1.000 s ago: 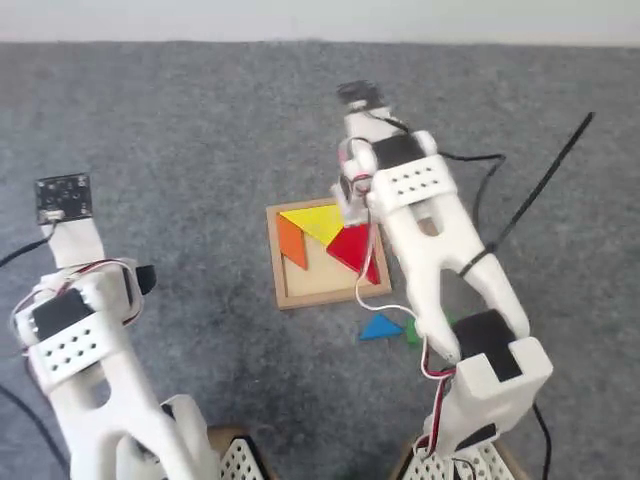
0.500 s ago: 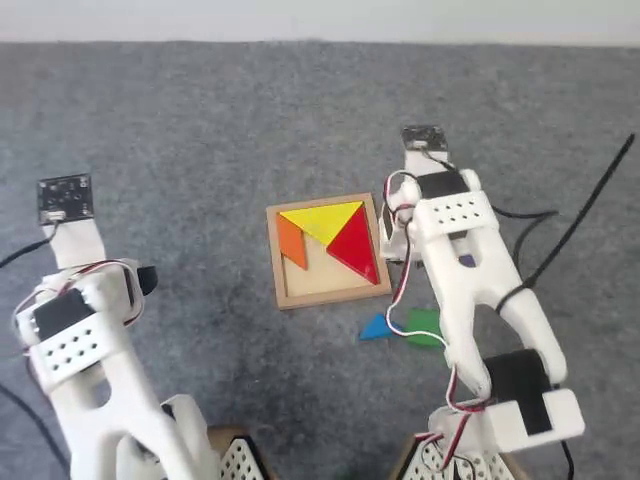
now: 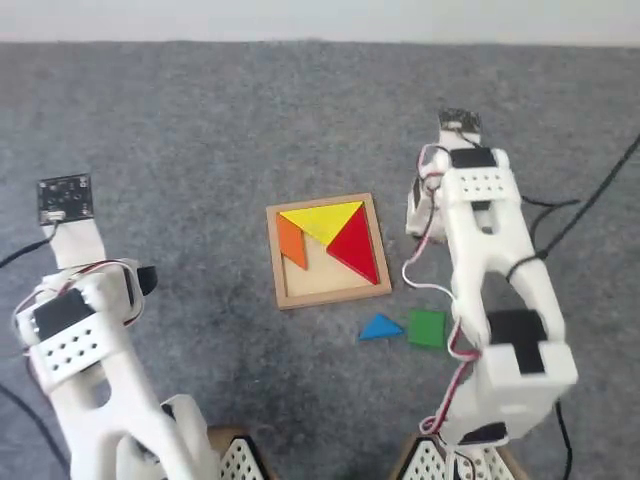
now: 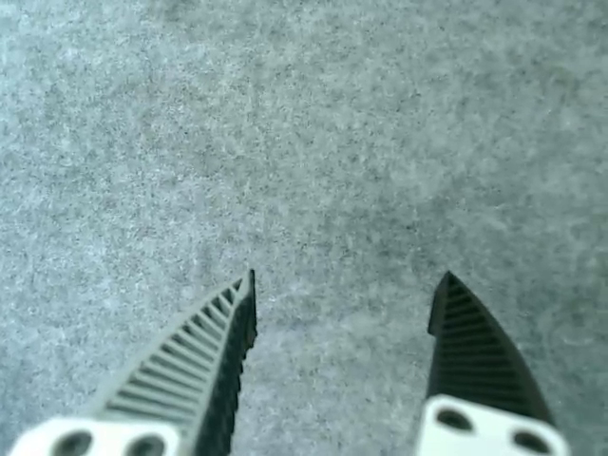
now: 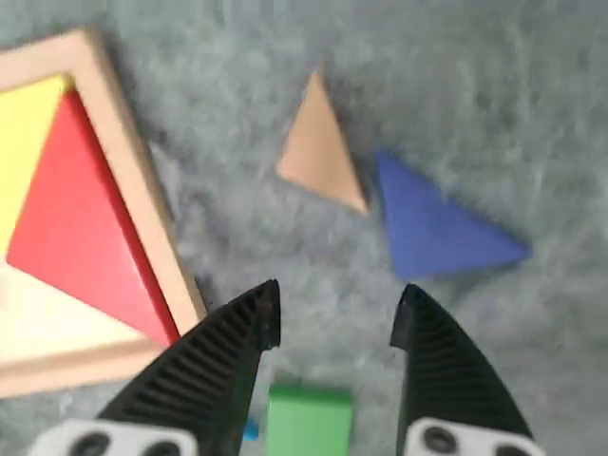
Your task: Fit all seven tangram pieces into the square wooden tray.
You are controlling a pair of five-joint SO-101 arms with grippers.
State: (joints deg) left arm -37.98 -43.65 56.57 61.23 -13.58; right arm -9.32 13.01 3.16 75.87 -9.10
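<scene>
A small triangle (image 3: 380, 327) and square (image 3: 427, 328) lie just before the tray (image 3: 330, 297).

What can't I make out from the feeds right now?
High view: the right arm covers the tan triangle and dark blue triangle.
Right wrist view: the tray is cut off by the frame edge; a finger of the right gripper hides most of the light blue triangle.

Overhead looking down, wrists close, tray (image 3: 320, 282) shared

The wooden tray (image 3: 331, 296) looks smooth, the carpet (image 3: 200, 140) rough and matt, the right pincer (image 5: 339, 296) ribbed black plastic.
</scene>
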